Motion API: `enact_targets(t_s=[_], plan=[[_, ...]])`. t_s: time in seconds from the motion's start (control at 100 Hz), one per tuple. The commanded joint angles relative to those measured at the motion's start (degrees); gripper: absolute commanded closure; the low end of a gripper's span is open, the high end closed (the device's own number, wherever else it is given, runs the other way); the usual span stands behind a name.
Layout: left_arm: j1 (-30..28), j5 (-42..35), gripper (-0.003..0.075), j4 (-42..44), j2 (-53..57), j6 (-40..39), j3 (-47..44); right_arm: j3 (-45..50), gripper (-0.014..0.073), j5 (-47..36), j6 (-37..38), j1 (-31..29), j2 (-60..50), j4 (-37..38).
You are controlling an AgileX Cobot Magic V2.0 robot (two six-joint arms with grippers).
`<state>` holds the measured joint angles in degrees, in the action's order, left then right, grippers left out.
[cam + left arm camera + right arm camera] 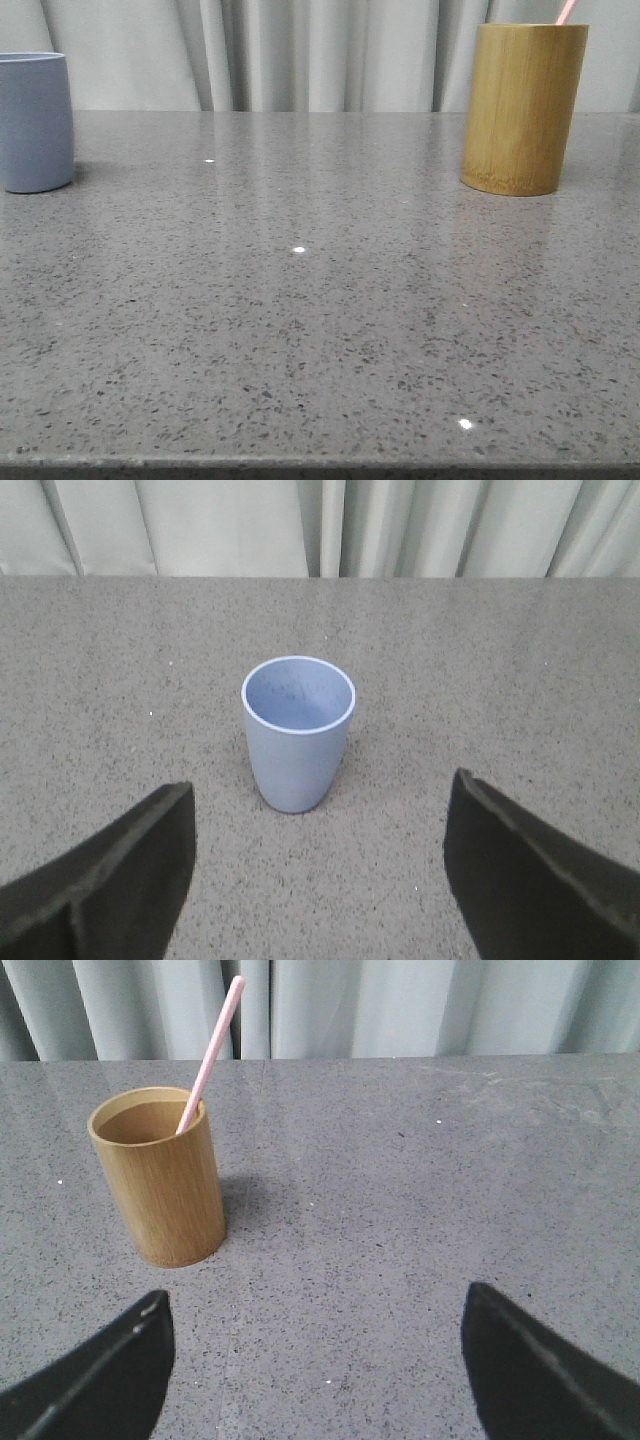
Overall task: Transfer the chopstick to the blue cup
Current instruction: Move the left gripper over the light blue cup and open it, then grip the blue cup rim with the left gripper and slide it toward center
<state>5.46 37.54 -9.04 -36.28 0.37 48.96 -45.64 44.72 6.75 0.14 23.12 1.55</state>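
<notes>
Right pincer (315,1380) gapes empty, chopstick (211,1052) at its eleven o'clock, leaning in the bamboo holder (160,1175) on the surface (320,330), lower end hidden inside, so the right arm is nearer, while the left pincer (320,875) hangs open before the empty cup (298,730).

Matte black wedge-shaped pincer fingers (120,880)
</notes>
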Motion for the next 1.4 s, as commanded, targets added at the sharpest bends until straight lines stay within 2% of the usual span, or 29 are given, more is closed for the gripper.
enact_targets(t_s=[0.0, 0.14, 0.63, 0.95, 1.39], plan=[[-0.2, -6.7, 0.0216, -0.5, -0.9, -0.4, 2.2, -1.9, 0.0001, -4.0, -0.4, -0.3, 1.0, 0.1], [-0.2, -7.2, 0.0216, -0.3, -5.2, -0.4, 5.1, -1.9, 0.0001, -4.0, -0.4, -0.3, 1.0, 0.1], [-0.2, -3.4, 0.0216, -0.2, -32.8, -1.7, 24.1, -1.9, 0.0001, -3.3, -0.4, -0.3, 1.0, 0.1], [-5.4, -2.7, 0.0216, -0.1, -41.8, -4.4, 25.3, -1.9, 0.0001, -1.8, -0.4, -0.3, 1.0, 0.1], [-5.7, -2.2, 0.0216, -1.2, -47.5, -4.4, 25.3, -1.9, 0.0001, -1.8, -0.4, -0.3, 1.2, 0.1]])
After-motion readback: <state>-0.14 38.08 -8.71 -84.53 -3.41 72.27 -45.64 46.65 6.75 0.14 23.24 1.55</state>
